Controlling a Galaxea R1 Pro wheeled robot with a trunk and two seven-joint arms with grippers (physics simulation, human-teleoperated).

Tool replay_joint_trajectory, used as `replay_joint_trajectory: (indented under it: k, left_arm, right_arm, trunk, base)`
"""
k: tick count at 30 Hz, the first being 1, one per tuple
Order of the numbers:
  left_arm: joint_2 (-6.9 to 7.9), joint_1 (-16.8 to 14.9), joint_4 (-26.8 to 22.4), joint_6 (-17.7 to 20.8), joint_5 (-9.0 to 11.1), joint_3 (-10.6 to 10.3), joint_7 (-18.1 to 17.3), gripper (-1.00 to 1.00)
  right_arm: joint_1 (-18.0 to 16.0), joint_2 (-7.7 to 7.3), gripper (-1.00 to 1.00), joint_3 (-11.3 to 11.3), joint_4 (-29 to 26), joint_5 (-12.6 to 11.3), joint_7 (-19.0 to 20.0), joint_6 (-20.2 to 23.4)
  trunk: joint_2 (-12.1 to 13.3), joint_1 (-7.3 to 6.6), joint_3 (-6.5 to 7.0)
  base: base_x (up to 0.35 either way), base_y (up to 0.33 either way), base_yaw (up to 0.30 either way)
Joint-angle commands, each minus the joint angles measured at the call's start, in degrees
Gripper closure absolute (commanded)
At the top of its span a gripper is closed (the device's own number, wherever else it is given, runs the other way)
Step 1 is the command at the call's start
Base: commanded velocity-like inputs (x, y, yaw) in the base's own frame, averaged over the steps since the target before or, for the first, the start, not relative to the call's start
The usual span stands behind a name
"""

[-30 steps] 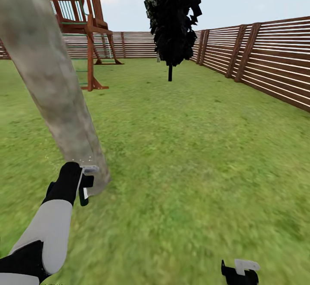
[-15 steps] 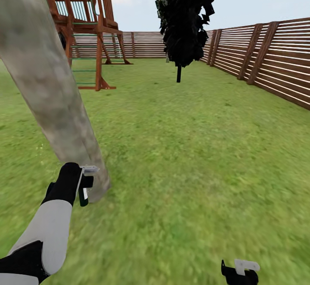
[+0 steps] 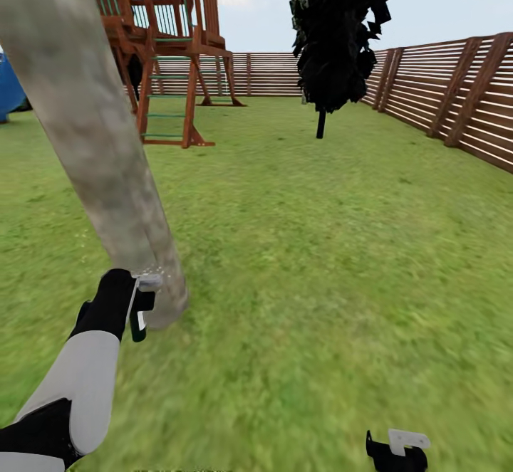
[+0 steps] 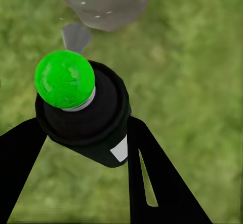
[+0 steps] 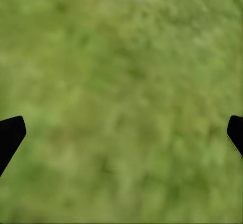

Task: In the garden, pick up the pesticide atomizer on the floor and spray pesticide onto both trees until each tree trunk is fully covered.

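**Atomizer held at the foot of the leaning trunk**

Wide green lawn point(image 3: 320, 244) across the whole head view, ringed by a brown slat fence point(image 3: 456, 102) along the right and far edges. Wooden playhouse point(image 3: 171, 52) at upper left, a narrow black tree point(image 3: 338, 30) at upper centre, a sliver of something blue point(image 3: 8, 91) at the far left edge, too cut off to identify.

Thick mottled grey-beige tree trunk point(image 3: 92, 130) leaning from the upper left corner down to the grass at lower left; top cut off by the frame. Fine pale specks at its base point(image 4: 101, 1) in the left wrist view.

Left gripper point(image 3: 135, 308) at lower left, jaws pinching the pesticide atomizer point(image 4: 83, 117); nozzle just beside the trunk's base, contact not discernible. Bright green ball point(image 4: 64, 79) seen on the bottle's top, small white label on its side.

Right gripper point(image 3: 397, 448) at the bottom edge, mostly cut off; jaws spread wide over bare grass, nothing between them.

Open lawn to the right of the trunk and ahead to the fence.
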Motion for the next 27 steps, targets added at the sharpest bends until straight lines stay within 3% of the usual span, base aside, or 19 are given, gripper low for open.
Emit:
replay_joint_trajectory:
  k: [1, 9, 18, 27]
  left_arm:
    - [-0.01, -0.06, -0.08, 0.14, -0.65, 0.14, -0.56, 1.00]
    - [-0.09, -0.12, -0.51, 0.14, -0.56, -0.02, -0.52, 1.00]
    - [-0.09, -0.15, -0.59, 0.14, -0.65, -0.24, -0.47, 1.00]
    - [-0.13, -0.15, -0.52, 0.14, -0.68, -0.29, -0.47, 1.00]
  right_arm:
    - [-0.04, -0.01, -1.00, -0.33, 0.11, 0.61, -0.29, -0.16]
    - [-0.04, -0.01, -1.00, -0.33, 0.12, 0.62, -0.29, -0.16]
    - [-0.04, -0.02, -1.00, -0.30, 0.07, 0.61, -0.29, -0.17]
    - [-0.04, 0.06, -1.00, -0.27, 0.15, 0.61, -0.29, -0.17]
  trunk:
    - [-0.02, -0.01, -0.05]
    - [-0.02, -0.01, -0.05]
    - [-0.02, -0.01, -0.05]
    - [-0.02, -0.01, -0.05]
  base:
    - [0.006, -0.275, 0.277]
    - [0.171, -0.234, 0.277]
    - [0.234, -0.193, 0.070]
    - [0.170, -0.235, 0.263]
